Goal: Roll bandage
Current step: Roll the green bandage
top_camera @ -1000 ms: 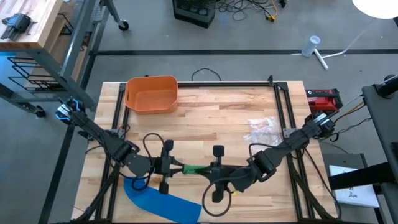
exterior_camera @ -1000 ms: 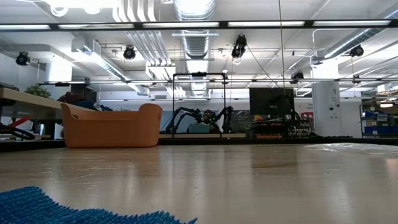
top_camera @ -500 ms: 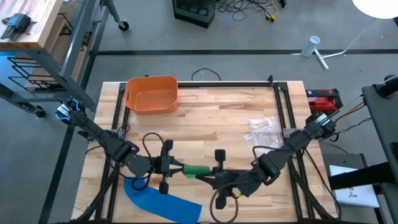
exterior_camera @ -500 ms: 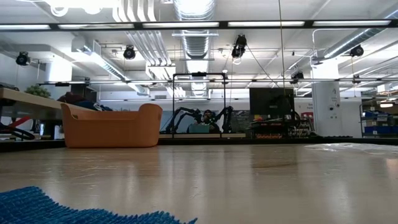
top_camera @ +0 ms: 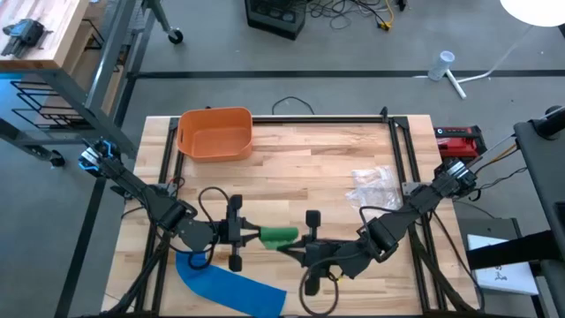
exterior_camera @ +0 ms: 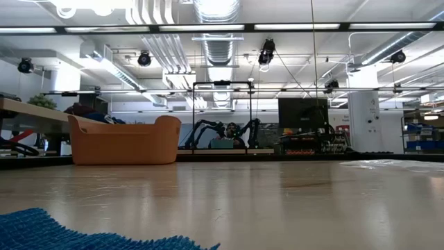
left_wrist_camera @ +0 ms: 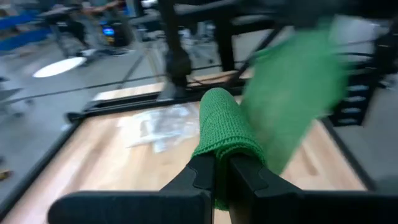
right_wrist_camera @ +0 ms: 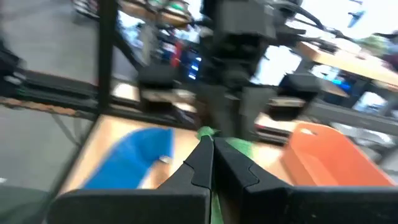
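Lower centre of the high view: the green bandage (top_camera: 279, 235) now looks broader than a second ago, so rolling progresses. The left end effector (top_camera: 250, 234) and right end effector (top_camera: 288, 248) are both clamped on it.

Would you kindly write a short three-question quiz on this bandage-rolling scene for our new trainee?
1. True or false: the green bandage lies inside the orange bin.
2. What are the left hand and right hand shut on?
3. Which colour is the cloth at the table's front edge: A red, B blue, C white?

Key: 1 false, it is held between both hands; 2 the green bandage; 3 B.
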